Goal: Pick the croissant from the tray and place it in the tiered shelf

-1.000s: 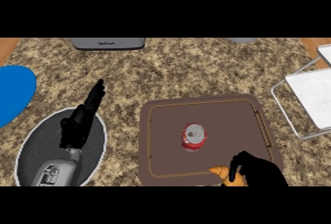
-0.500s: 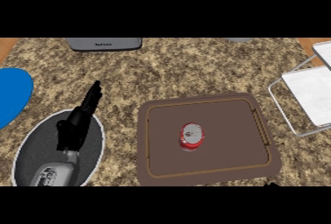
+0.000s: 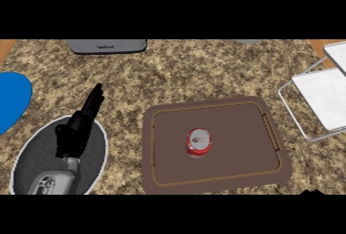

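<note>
Croissant isn't visible from my seat; on the tray [image 3: 270, 137] I see only a red can [image 3: 198, 142]. Left robot hand [image 3: 84, 119], left of the tray, rests straight-fingered and empty. Right robot hand [image 3: 312, 192] barely shows below the tray's right corner, so I can't tell its grasp; carrying blind toward the tiered shelf [image 3: 324, 100], right of the tray, risks clipping its frame.

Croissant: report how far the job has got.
Off the tray, it seems: the tray holds only a red can. The right hand is a sliver at the lower edge; whether it carries the croissant is hidden. Remaining: the tiered shelf shows no croissant. The left hand rests open.
</note>
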